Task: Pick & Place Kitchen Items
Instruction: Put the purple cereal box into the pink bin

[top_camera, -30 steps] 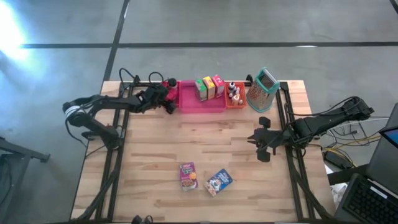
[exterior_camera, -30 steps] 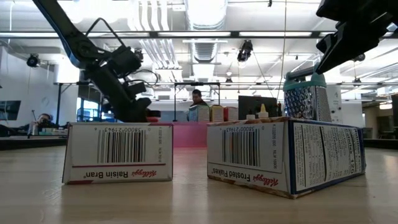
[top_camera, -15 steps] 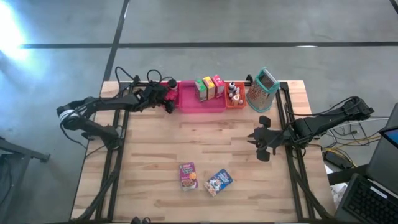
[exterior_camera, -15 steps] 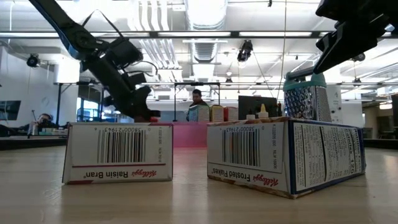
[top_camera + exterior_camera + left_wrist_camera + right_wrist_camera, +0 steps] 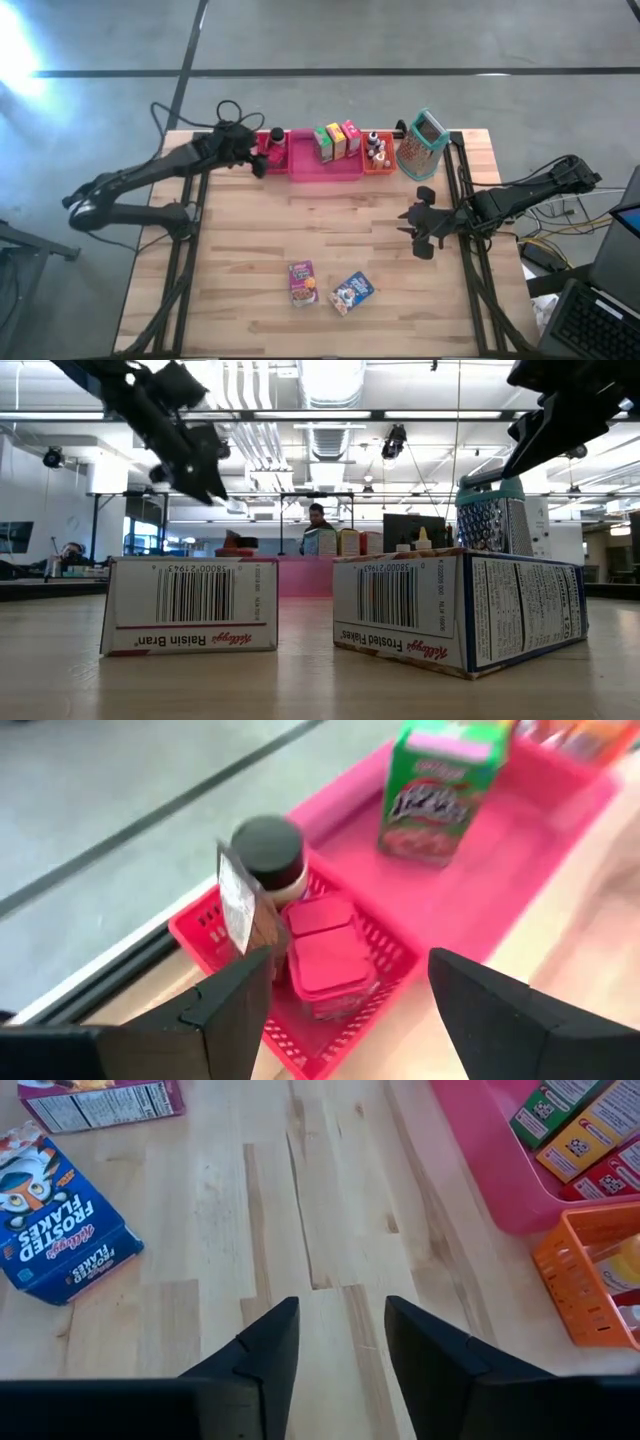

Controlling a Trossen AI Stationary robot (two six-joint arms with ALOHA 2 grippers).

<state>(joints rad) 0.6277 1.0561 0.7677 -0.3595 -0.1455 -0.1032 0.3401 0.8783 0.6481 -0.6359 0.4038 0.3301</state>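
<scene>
Kitchen items lie in two groups: some already sorted into bins along the table's far edge, two cereal boxes loose on the near part of the tabletop. At far left, the left gripper point(image 5: 258, 160) hovers above the red basket point(image 5: 340, 1010), fingers spread wide and holding nothing; inside the basket sit a dark-capped jar point(image 5: 268, 848) and a red lidded tub point(image 5: 325, 955). Beside it, the pink tray point(image 5: 325, 165) holds three upright boxes, the green box point(image 5: 440, 785) nearest. Further right stand the orange basket point(image 5: 378, 162) with small bottles, then a grater point(image 5: 422, 142). On bare wood lie the Raisin Bran box point(image 5: 302, 282) and the Frosted Flakes box point(image 5: 351, 291). At right, the right gripper point(image 5: 422, 228) waits, open and empty, above the table's right side. Judged step: a placement complete. The next move calls for reaching to a cereal box and grasping it across its narrow sides.
</scene>
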